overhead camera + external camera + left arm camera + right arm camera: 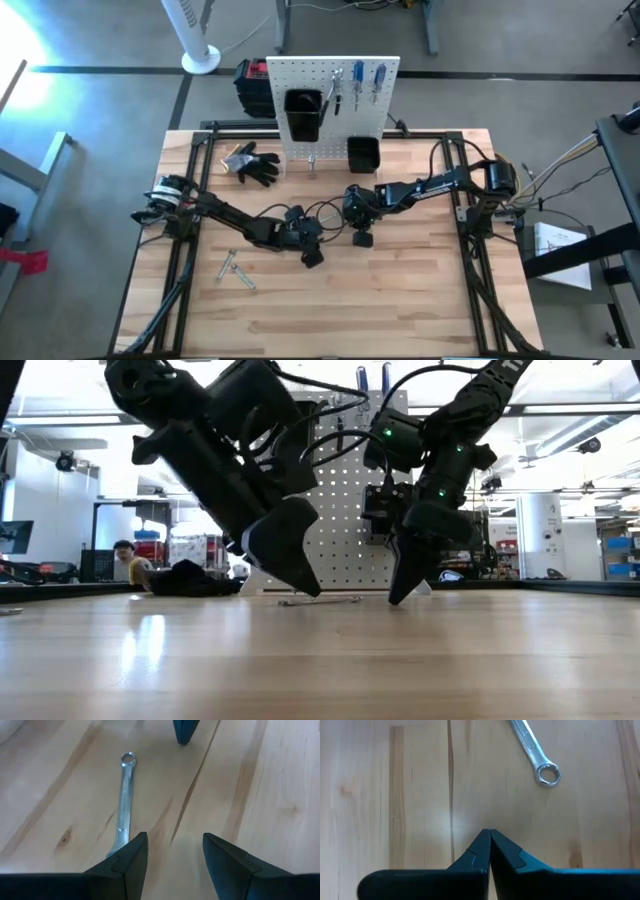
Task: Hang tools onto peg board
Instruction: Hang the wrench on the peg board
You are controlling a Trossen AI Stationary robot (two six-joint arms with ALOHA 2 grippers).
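Note:
A slim silver wrench lies flat on the wooden table between my two grippers; it also shows in the low view. Its ring end points toward my right gripper. My left gripper is open, low over the table, with the wrench outside its gap; the wrench's other end is hidden behind one finger. My right gripper is shut and empty, its tip down near the table beside the ring end. The white peg board stands at the far edge with pliers and two blue-handled screwdrivers hanging on it. My left gripper has one finger right over the wrench's hidden end; I cannot tell whether it touches it. My right gripper touches no tool.
Two black bins sit on the peg board. Black gloves lie left of the board's foot. Two more silver wrenches lie at the table's left. A person sits in the room far behind.

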